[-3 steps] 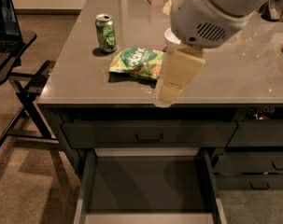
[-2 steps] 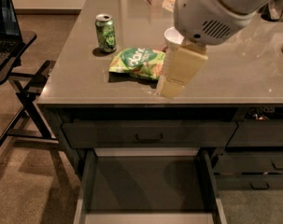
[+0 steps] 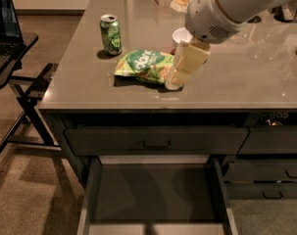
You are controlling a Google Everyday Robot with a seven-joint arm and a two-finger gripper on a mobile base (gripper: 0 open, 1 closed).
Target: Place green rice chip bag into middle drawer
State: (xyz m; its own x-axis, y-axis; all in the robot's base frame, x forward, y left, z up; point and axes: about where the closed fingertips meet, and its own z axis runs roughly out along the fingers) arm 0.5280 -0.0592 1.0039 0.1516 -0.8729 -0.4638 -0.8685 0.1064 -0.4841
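- The gripper has been drawn back from the front edge of the counter to the right end of the bag; its grip cannot be told.
- The drawer is pulled out below.
- The bag is laid flat near a can.

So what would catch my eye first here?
The white arm reaching in from the upper right, its cream pincer still high up near the right end of the green rice chip bag on the grey counter. Below, the middle drawer stands open; a green soda can stands behind the bag.
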